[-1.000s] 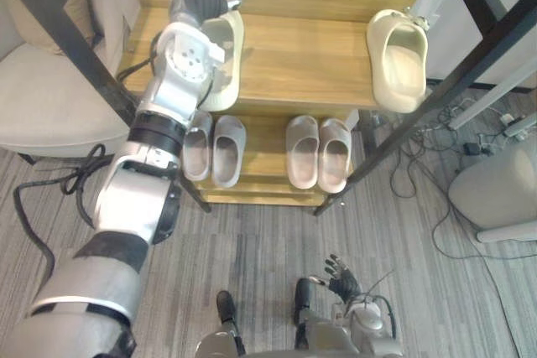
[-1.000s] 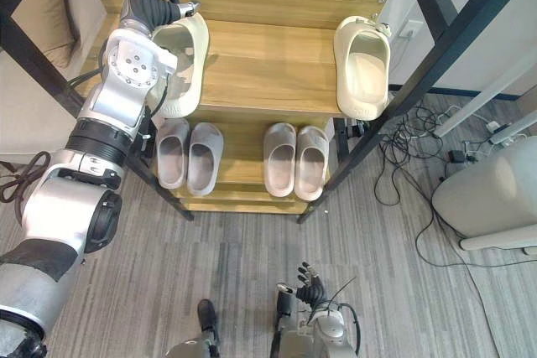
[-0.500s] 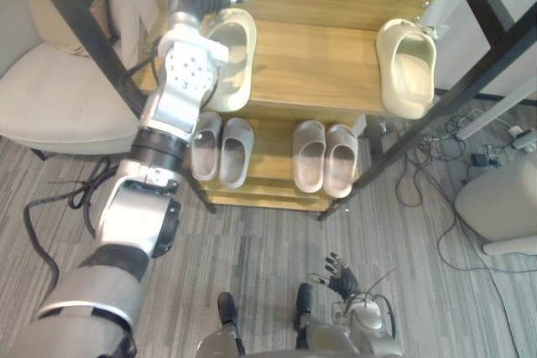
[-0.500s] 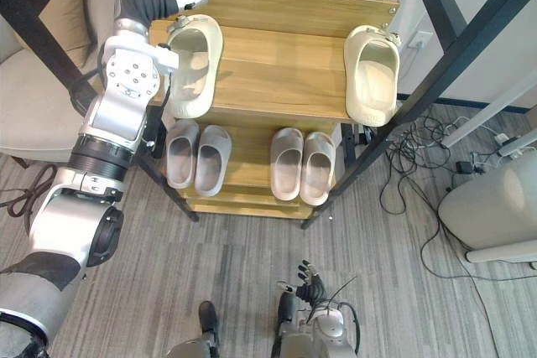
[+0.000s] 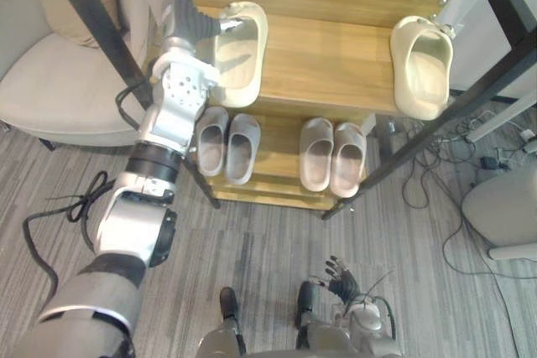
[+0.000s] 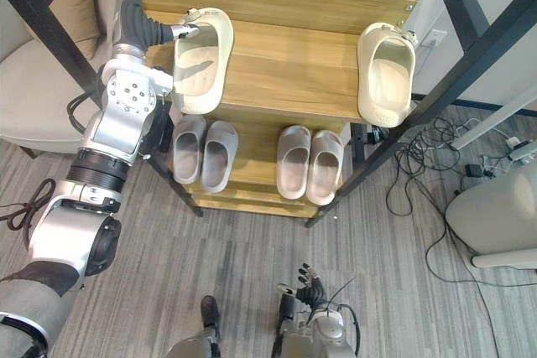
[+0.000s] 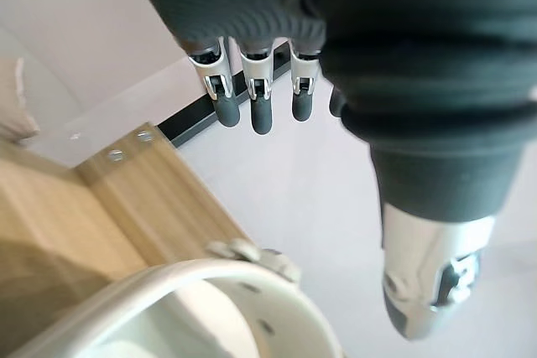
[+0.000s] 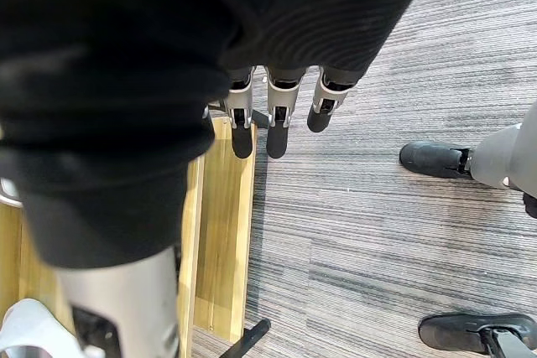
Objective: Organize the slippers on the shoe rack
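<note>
On the top shelf of the shoe rack (image 5: 327, 56) two cream slippers are seen, well apart: one cream slipper (image 5: 239, 56) at the rack's left end, the other cream slipper (image 5: 422, 64) at its right end, both lying front to back. On the rack's lower shelf two grey pairs are set side by side, one grey pair (image 5: 243, 147) towards the left and a second grey pair (image 5: 317, 153) towards the right.

The left hand (image 6: 136, 14) is held over the rack's back left corner, beside the far end of the left cream slipper. Its fingers (image 7: 260, 111) are straight and nothing is gripped (the thumb is stretched out along the slipper's rim; contact cannot be made out).

The right hand (image 5: 340, 272) hangs low before the rack, above the carpet, its fingers (image 8: 277, 136) straight and loose, with nothing held.
</note>
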You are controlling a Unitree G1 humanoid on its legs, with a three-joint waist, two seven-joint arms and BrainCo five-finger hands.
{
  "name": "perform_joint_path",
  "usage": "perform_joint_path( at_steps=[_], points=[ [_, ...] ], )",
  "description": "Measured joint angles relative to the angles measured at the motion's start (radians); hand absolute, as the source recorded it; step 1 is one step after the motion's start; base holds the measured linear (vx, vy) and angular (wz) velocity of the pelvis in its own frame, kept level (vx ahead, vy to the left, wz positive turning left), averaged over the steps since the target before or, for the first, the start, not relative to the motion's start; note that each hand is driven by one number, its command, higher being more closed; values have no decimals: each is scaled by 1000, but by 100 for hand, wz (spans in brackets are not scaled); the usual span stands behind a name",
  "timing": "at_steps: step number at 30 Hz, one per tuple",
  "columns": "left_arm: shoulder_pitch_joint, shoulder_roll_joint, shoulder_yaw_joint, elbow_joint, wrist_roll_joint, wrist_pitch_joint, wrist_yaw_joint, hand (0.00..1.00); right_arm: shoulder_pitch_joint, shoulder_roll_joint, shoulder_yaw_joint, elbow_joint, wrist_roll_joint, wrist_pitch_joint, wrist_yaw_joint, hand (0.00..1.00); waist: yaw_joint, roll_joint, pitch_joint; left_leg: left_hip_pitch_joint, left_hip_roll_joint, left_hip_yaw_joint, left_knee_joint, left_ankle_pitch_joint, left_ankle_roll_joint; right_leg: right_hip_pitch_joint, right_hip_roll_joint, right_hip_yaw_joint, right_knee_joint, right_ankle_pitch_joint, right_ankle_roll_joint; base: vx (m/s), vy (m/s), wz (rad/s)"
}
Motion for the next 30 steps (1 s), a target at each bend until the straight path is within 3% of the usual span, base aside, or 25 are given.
perform_joint_path(
  at_steps=[16,30],
  points=[
    [-124,-1,-33,136,74,25,-48,0,-34,-1,-12,-4,8,0,-4,0,4,13,10,-39,4,22,19,-3,1,-54,-6,18,28,1,-2,-10,11,-3],
    [-248,-2,-61,179,99,40,-70,0,-67,-1,-29,-57,37,0,-12,0,-3,15,54,-57,4,47,20,-4,3,-89,-6,37,37,4,-2,0,10,-4]
  ],
)
